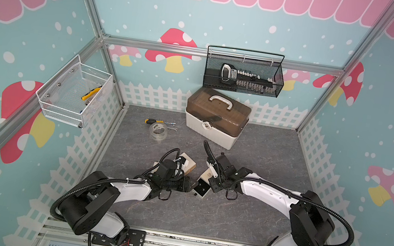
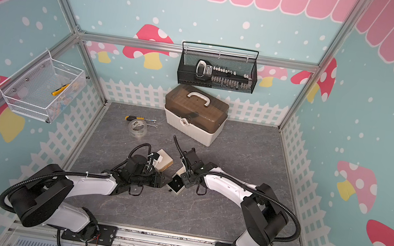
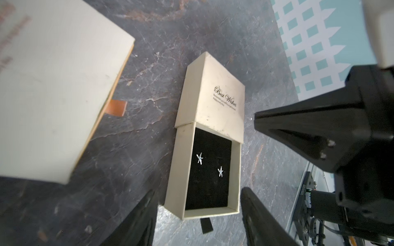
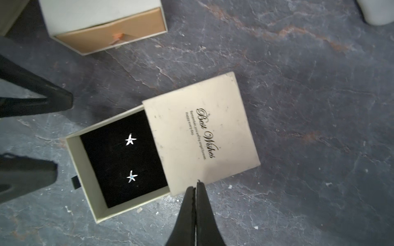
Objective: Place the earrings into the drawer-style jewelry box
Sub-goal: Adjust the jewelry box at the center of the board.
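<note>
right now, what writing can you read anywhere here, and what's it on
"Best Wishes": black script on top of the small cream cardboard drawer-style jewelry box.
Two fine lines under it: too small to read surely.
Faint reddish print on the larger cream box: blurred.
Label on the clear tape roll: too small.
</note>
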Motion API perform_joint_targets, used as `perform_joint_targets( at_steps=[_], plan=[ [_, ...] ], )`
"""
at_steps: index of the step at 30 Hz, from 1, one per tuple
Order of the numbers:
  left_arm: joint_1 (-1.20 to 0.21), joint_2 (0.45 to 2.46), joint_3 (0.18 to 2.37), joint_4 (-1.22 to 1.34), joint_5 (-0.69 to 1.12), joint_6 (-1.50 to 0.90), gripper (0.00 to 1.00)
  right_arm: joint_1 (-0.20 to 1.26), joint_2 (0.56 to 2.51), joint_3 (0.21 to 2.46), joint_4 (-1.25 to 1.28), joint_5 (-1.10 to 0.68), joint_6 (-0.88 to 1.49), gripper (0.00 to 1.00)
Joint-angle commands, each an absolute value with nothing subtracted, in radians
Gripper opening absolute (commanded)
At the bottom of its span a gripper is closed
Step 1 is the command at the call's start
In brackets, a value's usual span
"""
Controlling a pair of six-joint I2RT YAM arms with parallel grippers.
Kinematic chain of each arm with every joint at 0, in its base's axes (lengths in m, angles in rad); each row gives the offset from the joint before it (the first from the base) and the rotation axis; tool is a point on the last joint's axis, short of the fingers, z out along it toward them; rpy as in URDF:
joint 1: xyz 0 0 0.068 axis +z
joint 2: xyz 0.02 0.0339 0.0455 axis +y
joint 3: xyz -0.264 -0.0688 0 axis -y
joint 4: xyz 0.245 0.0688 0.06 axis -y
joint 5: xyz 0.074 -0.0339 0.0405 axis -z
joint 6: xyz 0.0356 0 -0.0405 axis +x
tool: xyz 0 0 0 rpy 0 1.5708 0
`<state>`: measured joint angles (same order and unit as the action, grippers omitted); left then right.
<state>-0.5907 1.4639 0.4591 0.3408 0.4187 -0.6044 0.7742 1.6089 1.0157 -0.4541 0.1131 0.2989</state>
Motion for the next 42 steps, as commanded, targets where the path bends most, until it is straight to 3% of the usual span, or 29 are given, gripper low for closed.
perform_joint_targets(
  at_steps=[1, 9, 18, 25, 31, 42],
  plan=[
    [-0.621, 1.493, 0.486, 0.373, 0.436, -0.612, 0.66, 0.738, 1.583, 0.984, -0.493, 0.133, 0.363, 0.04],
    [-0.723, 1.527, 0.485, 0.458, 0.424, -0.683, 0.66, 0.667, 1.537, 0.909, -0.453, 0.088, 0.437, 0.07],
    [-0.807, 1.69, 0.663, 0.468, 0.394, -0.714, 0.66, 0.561, 1.388, 0.749, -0.407, 0.091, 0.546, 0.13],
    [-0.806, 1.446, 0.67, 0.134, 0.221, -0.582, 0.67, 0.556, 1.311, 0.718, -0.458, 0.065, 0.567, 0.21],
    [-0.682, 1.46, 0.861, -0.136, 0.169, -0.428, 0.67, 0.555, 1.337, 0.726, -0.446, -0.051, 0.643, 0.07],
    [-0.626, 1.869, 1.285, -0.296, 0.307, -0.33, 0.69, 0.557, 1.346, 0.648, -0.37, -0.146, 0.861, 0.0]
  ],
)
